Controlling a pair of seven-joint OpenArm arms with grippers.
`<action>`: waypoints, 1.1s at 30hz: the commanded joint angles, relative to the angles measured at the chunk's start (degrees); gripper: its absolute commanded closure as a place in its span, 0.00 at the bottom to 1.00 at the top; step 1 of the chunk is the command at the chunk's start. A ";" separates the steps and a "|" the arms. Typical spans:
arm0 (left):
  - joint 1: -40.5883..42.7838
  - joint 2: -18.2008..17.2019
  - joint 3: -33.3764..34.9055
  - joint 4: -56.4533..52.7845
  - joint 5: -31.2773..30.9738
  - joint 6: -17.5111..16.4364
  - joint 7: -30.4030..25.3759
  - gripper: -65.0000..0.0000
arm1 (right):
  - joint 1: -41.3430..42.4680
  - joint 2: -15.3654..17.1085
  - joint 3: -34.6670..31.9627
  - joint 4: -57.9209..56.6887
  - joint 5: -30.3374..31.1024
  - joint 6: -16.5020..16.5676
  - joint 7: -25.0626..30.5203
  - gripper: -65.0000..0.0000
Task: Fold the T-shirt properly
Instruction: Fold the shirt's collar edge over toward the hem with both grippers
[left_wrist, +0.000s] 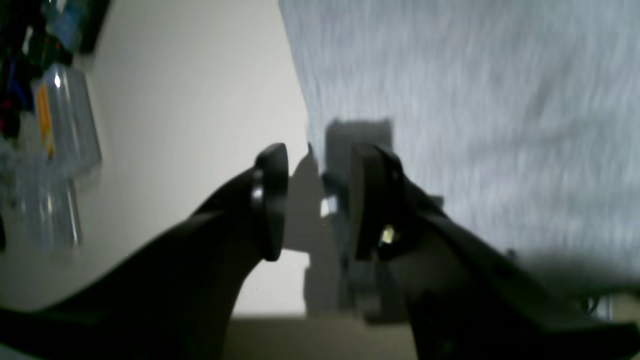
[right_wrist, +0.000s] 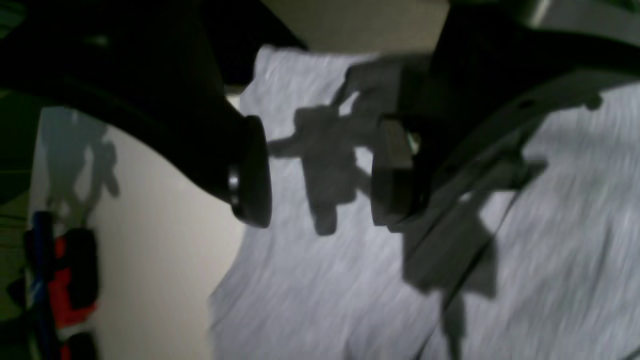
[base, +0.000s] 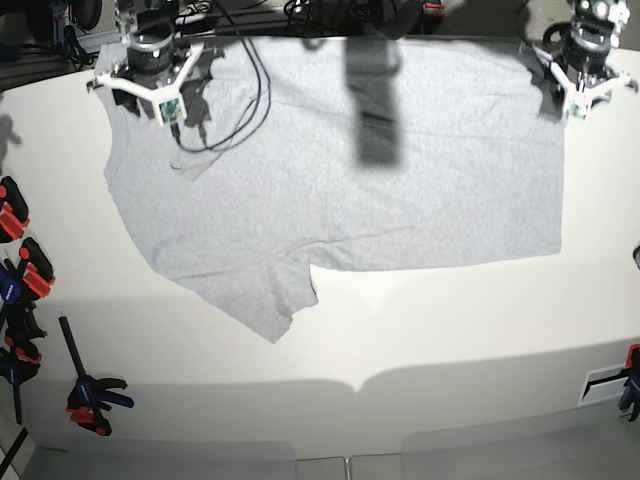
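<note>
The T-shirt (base: 350, 170) lies spread flat on the white table (base: 450, 340), plain light grey side up, with one sleeve (base: 265, 300) pointing toward the front. My left gripper (left_wrist: 320, 200) hovers open over the shirt's edge (left_wrist: 305, 115); one finger is above bare table, the other above cloth, and nothing is between them. In the base view it is at the far right corner (base: 585, 75). My right gripper (right_wrist: 322, 170) is open wide above the shirt's (right_wrist: 350, 280) far left corner, holding nothing, and appears in the base view at the upper left (base: 150, 75).
Orange-and-black clamps (base: 20, 260) and another clamp (base: 90, 390) lie along the table's left side. Black cables (base: 240, 80) trail over the shirt's far left part. Clear plastic containers (left_wrist: 60, 125) stand beyond the table edge in the left wrist view.
</note>
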 joint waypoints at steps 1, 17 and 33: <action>-2.16 -1.27 -0.63 0.81 -1.05 0.57 -0.46 0.71 | 0.98 0.35 0.26 1.27 -0.48 -1.11 1.92 0.52; -43.39 -5.49 -0.57 -33.03 -26.08 -17.35 8.50 0.63 | 9.38 0.35 0.22 1.27 5.77 5.18 -4.04 0.52; -71.93 -8.76 18.45 -85.74 -15.58 -23.67 -13.27 0.63 | 9.33 0.35 0.22 1.27 10.14 6.69 -3.96 0.52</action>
